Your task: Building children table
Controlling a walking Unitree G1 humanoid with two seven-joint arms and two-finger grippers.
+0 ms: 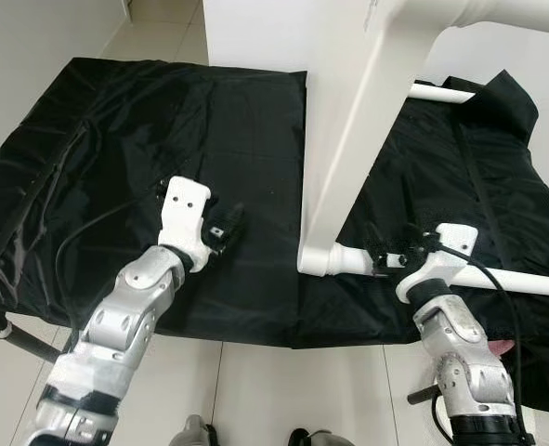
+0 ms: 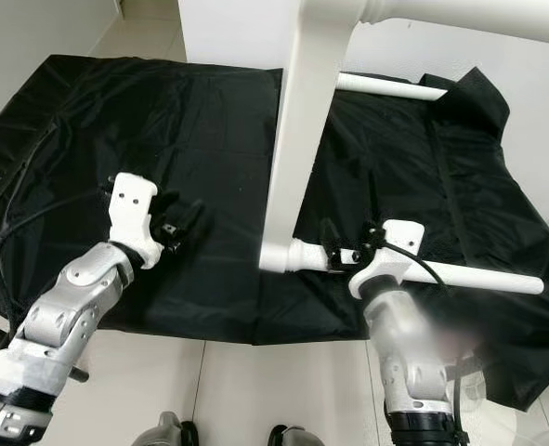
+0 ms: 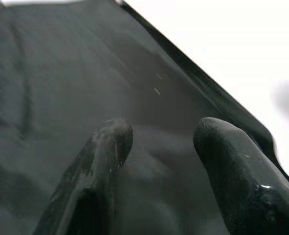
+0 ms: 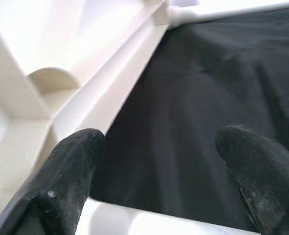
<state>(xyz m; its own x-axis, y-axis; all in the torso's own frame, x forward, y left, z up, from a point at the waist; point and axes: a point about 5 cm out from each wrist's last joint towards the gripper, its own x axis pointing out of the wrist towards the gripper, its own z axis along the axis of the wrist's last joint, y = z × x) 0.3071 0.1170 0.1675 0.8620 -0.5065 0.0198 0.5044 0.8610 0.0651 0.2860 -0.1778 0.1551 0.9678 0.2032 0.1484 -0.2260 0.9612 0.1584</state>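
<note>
Head cameras look down; wrist cameras skim cloth [image 1: 209, 139].

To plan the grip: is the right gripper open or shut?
Open. In its wrist view the right gripper has two fingers wide apart over the black cloth.

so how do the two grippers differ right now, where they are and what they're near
The left gripper hovers over bare black cloth, with nothing between its fingers; the right gripper sits at the white table frame, its fingers over the thin white tube near the corner joint. The left gripper is away from the frame; the right is right beside it. Both are open and hold nothing.
</note>
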